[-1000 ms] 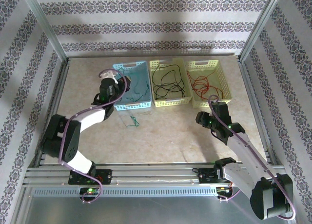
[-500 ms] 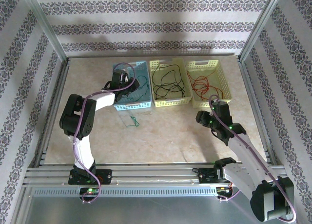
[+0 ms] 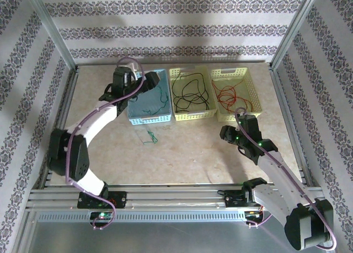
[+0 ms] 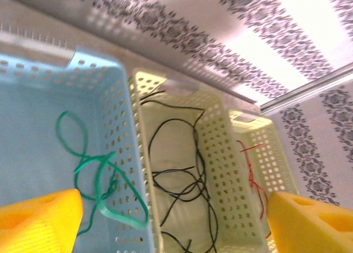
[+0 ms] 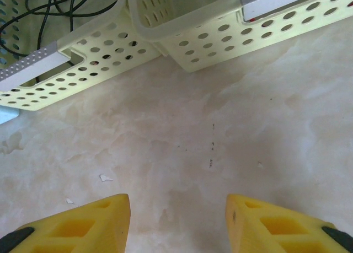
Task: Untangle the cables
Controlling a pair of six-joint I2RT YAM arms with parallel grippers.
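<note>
I find the left gripper (image 4: 174, 225) with its jaws spread wide and nothing between them. It hangs above the blue basket (image 4: 124, 126). The green cable (image 4: 96, 173) lies loosely looped on that basket's floor, just ahead of one yellow finger (image 4: 38, 220) and apart from it. Straight ahead of the gap between the jaws stands the middle basket (image 4: 226, 165), with the black cable (image 4: 182, 176) sprawled inside. Ahead of the other finger is the far basket (image 4: 281, 176), holding the red cable (image 4: 251, 165). Each of these cables lies in its own basket. The right gripper (image 5: 176, 225) has its jaws parted, holding nothing, with bare table (image 5: 193, 143) between and below them. Ahead of these jaws, well apart, run the near walls of the two yellow baskets, with some black cable visible in one. In the overhead view a small green loop (image 3: 150, 136) lies on the table between the two grippers, nearer the left; it is too small for me to say whether it is cable.
</note>
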